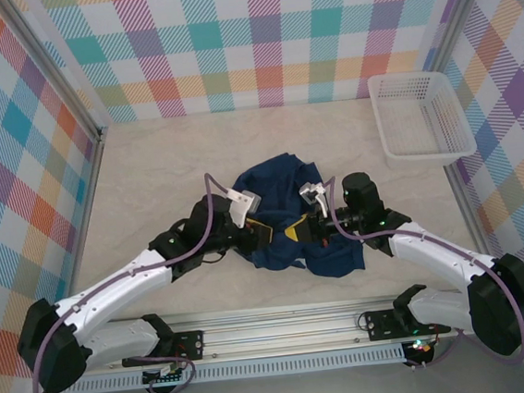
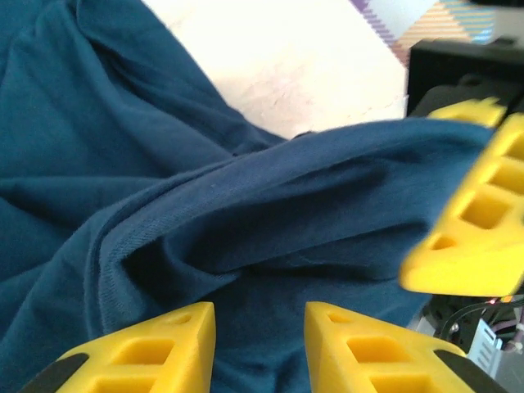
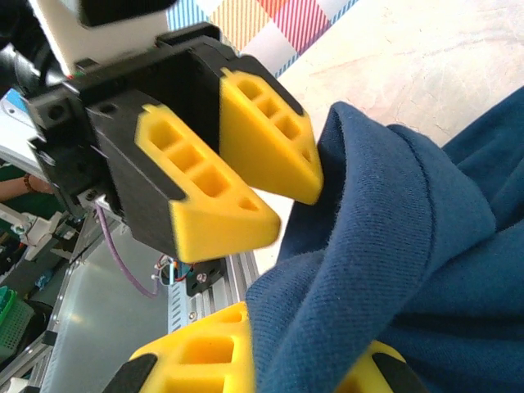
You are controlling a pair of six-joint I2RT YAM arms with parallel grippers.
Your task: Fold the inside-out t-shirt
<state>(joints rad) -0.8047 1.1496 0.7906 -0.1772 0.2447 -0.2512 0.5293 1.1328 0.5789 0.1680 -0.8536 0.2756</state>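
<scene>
- Pincer on the right point(image 3: 278, 364) is pinching a fold of the blue t-shirt point(image 1: 284, 180).
- Pincer on the left point(image 2: 260, 321) has its fingers a little apart, at the 9 o'clock side of the t-shirt.
- It lies bunched up in the middle of the table point(image 1: 148, 170).
- White basket point(image 1: 421, 116) sits at its 2 o'clock.

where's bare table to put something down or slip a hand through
Free: the table strip between back wall and t-shirt, and the stretch between left wall and left arm. Crowded: near centre, where left pincer and right pincer meet at it; the basket fills the far right corner.
</scene>
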